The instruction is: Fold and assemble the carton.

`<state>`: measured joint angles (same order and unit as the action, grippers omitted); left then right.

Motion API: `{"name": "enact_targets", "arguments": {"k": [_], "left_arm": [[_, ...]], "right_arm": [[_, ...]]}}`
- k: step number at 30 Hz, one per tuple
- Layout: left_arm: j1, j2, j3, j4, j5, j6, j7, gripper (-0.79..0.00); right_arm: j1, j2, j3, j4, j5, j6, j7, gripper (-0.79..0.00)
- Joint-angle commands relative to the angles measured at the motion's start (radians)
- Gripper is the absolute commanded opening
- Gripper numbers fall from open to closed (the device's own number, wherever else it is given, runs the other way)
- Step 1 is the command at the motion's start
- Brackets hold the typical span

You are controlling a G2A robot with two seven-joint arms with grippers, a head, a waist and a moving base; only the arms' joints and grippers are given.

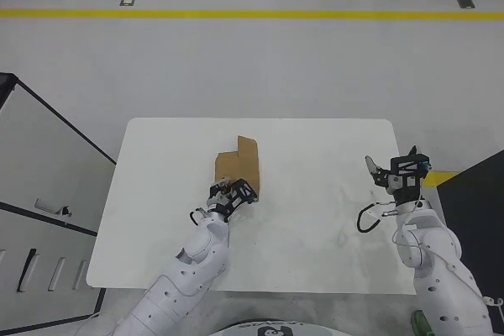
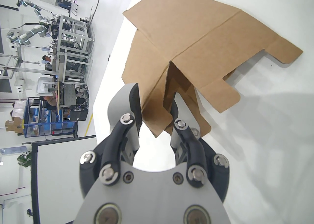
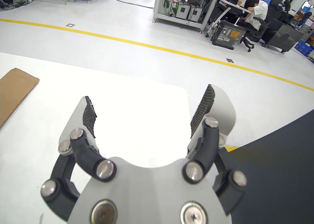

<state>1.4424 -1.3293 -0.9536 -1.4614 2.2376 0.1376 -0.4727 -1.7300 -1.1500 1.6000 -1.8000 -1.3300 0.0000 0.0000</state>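
A flat brown carton [image 1: 239, 164] lies on the white table [image 1: 319, 244], left of centre, its layers parted a little at the near end. My left gripper [image 1: 235, 191] is at the carton's near edge. In the left wrist view the gripper [image 2: 154, 97] is closing on a near flap of the carton [image 2: 196, 38], one finger outside the flap and the other inside the parted layers. My right gripper [image 1: 392, 164] hovers near the table's right edge, far from the carton. It is open [image 3: 149, 102] with nothing between its fingers. A corner of the carton [image 3: 14, 87] shows far off.
A grey cabinet [image 1: 17, 168] stands close to the table's left side. A dark panel [image 1: 487, 197] stands just past the right edge, beside my right arm. The table's middle and far right are bare white surface.
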Motion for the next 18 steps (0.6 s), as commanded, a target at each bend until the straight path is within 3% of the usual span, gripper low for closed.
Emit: {"name": "enact_targets", "arguments": {"k": [1, 6, 12, 18], "left_arm": [[-0.002, -0.002, -0.001, 0.005, -0.004, 0.000, 0.004, -0.631], [-0.011, -0.010, 0.002, 0.020, -0.003, 0.017, 0.009, -0.785], [0.001, -0.011, -0.010, -0.007, 0.034, 0.069, 0.062, -0.785], [0.068, 0.008, -0.064, -0.129, 0.098, 0.086, 0.167, -0.785]], "right_arm": [[0.000, 0.000, 0.000, 0.000, 0.000, 0.000, 0.000, 0.000], [0.000, 0.000, 0.000, 0.000, 0.000, 0.000, 0.000, 0.000], [0.000, 0.000, 0.000, 0.000, 0.000, 0.000, 0.000, 0.000], [0.000, 0.000, 0.000, 0.000, 0.000, 0.000, 0.000, 0.000]]}}
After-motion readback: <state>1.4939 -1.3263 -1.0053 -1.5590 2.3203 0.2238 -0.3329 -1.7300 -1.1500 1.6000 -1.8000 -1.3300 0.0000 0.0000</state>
